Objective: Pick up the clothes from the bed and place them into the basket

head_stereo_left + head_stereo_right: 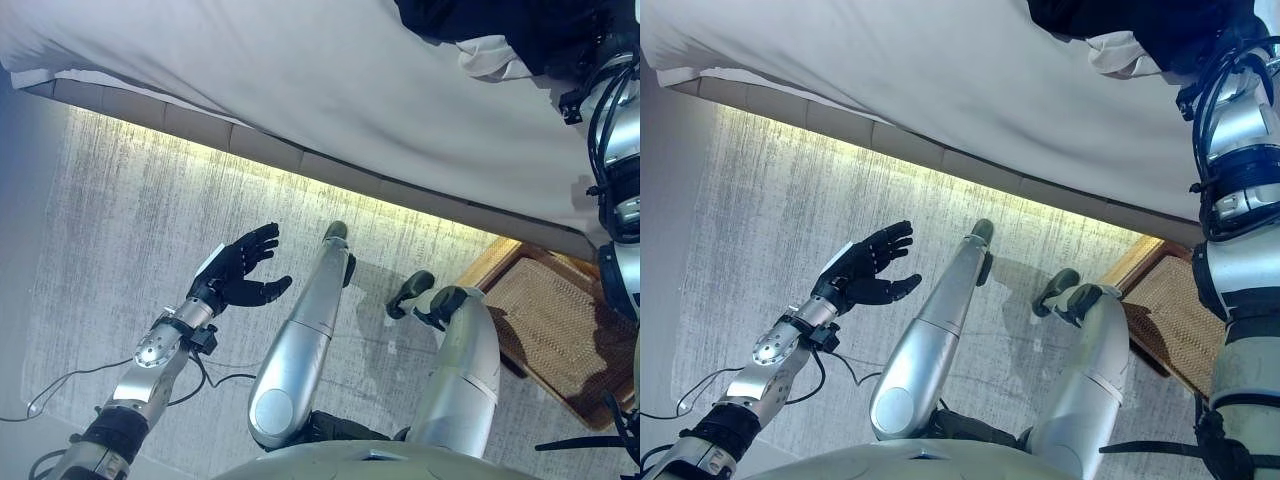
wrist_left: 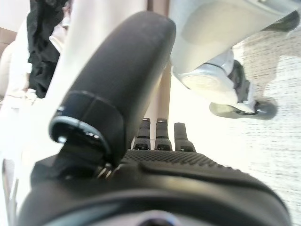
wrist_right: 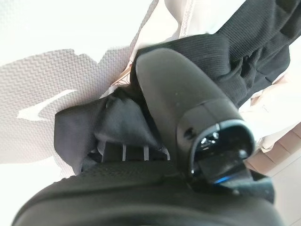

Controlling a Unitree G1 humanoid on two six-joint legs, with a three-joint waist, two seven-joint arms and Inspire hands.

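Note:
A heap of black clothes (image 1: 470,18) lies on the white bed (image 1: 300,80) at the far right, with a cream garment (image 1: 492,56) at its near edge. My right arm reaches up into that heap. In the right wrist view my right hand (image 3: 183,94) has its thumb pressed over a bunched black garment (image 3: 108,122), with its fingers curled into the folds. My left hand (image 1: 240,270) hangs open over the floor at the lower left and holds nothing. The woven basket (image 1: 560,330) stands on the floor at the right, beside the bed.
The bed's beige base edge (image 1: 300,160) runs slantwise across the view, from upper left to right. Pale carpet (image 1: 130,200) covers the floor between it and me. The basket sits close under the bed's edge.

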